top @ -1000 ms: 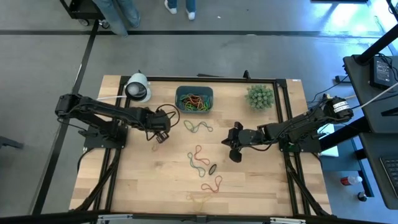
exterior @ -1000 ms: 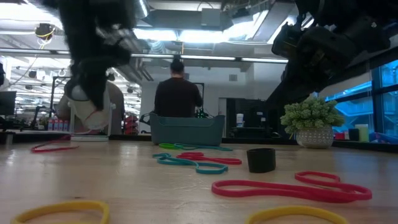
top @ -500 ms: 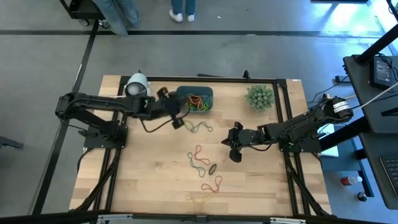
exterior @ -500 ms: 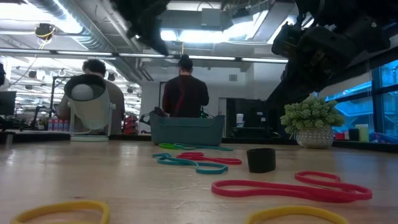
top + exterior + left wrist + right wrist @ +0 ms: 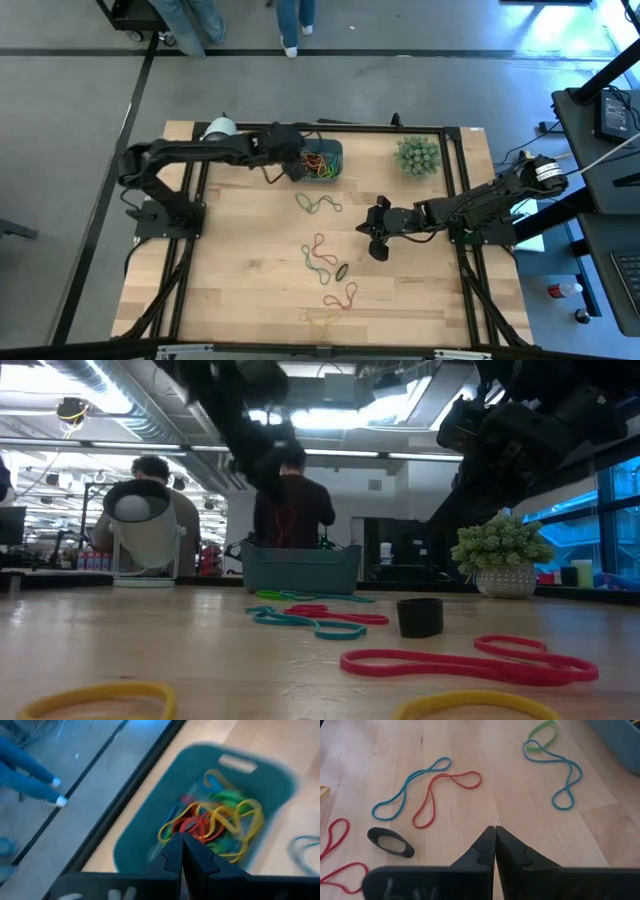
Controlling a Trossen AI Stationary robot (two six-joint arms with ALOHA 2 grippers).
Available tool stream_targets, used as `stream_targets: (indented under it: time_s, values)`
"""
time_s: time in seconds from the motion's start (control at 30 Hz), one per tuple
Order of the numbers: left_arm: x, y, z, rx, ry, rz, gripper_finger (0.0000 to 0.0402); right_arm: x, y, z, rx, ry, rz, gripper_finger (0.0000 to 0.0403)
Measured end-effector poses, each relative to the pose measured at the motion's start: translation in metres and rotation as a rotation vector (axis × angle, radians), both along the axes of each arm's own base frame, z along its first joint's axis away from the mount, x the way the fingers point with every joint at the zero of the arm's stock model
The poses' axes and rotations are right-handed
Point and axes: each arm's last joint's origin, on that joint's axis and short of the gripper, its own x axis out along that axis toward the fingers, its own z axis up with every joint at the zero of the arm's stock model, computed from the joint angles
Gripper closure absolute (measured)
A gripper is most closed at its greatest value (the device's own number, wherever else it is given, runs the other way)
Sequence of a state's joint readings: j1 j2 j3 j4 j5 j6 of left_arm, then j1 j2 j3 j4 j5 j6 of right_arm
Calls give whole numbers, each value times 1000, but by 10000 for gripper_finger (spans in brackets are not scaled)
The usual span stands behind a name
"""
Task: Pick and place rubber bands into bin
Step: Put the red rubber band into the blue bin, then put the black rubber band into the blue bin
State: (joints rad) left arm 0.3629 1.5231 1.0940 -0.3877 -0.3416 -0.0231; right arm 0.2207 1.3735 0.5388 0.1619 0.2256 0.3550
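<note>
High view: the left gripper (image 5: 297, 168), fingers pressed together, is held over the bin (image 5: 331, 150). Whether a band is pinched cannot be told; one released off-centre could be dropped outside. The right gripper (image 5: 374, 233) is shut, empty.

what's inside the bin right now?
The bin holds a tangled pile of rubber bands: yellow, red, green, blue. The shut left tool hovers over its near edge and covers part of the pile; whatever lies beneath the tangle is hidden.
</note>
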Motion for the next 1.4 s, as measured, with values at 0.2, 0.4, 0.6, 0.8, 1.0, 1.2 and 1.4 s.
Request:
stream_targets:
  time_s: [0.2,0.4,0.6,0.8,1.0,1.2,1.4]
  values:
    - [9,22,-38,-69,88,26,400,0,0,0,0,1,0,387]
    - [17,36,-66,-119,122,34,398,0,0,0,-1,3,0,387]
    - [18,39,-79,-219,111,-2,364,0,0,-1,-2,8,0,387]
    - [17,38,-75,-231,101,-17,301,-1,0,-1,-2,8,0,387]
    - [9,32,-50,-206,70,-36,257,-1,0,-1,-3,10,0,387]
    - [-15,9,-15,-242,53,-7,254,-1,0,-1,0,9,-2,387]
    - [-50,-44,-10,-260,-5,-49,273,0,0,-1,9,7,-9,387]
